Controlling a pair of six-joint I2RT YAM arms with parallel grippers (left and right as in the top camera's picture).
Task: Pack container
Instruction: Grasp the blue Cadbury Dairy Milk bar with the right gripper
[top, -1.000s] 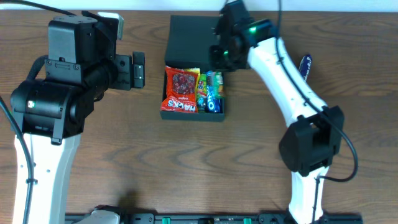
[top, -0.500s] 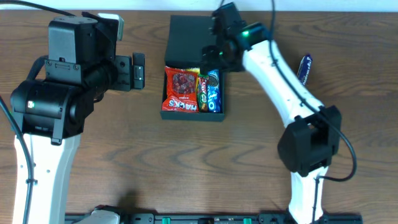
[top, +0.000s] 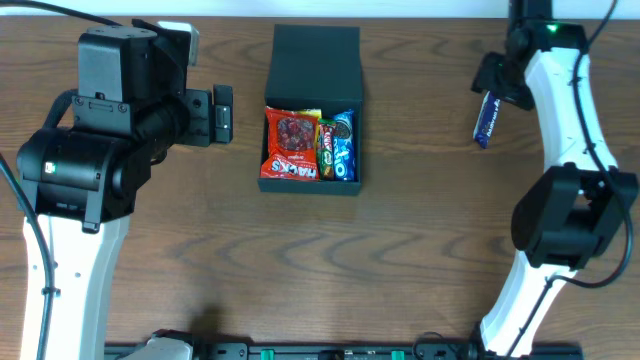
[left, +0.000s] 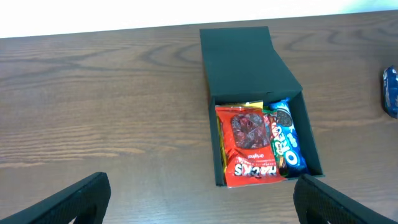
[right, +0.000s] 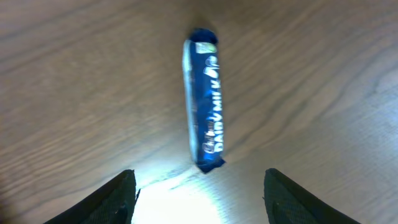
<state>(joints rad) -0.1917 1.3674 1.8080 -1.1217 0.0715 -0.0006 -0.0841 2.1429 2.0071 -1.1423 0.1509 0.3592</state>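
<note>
Right gripper (right: 200, 186) has swung from the matte black shallow cardboard box (top: 315, 60) at twelve o'clock to two o'clock, jaws apart, empty, over a blue wrapped bar (right: 204, 106). Card looks light, creasable; grip the flap's edge.

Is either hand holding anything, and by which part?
Nothing. The right hand hangs open above the loose blue chocolate bar; the left hand is open and empty.

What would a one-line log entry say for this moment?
right gripper: open, over blue bar | left gripper: open, empty | box: lid open, snacks inside
</note>
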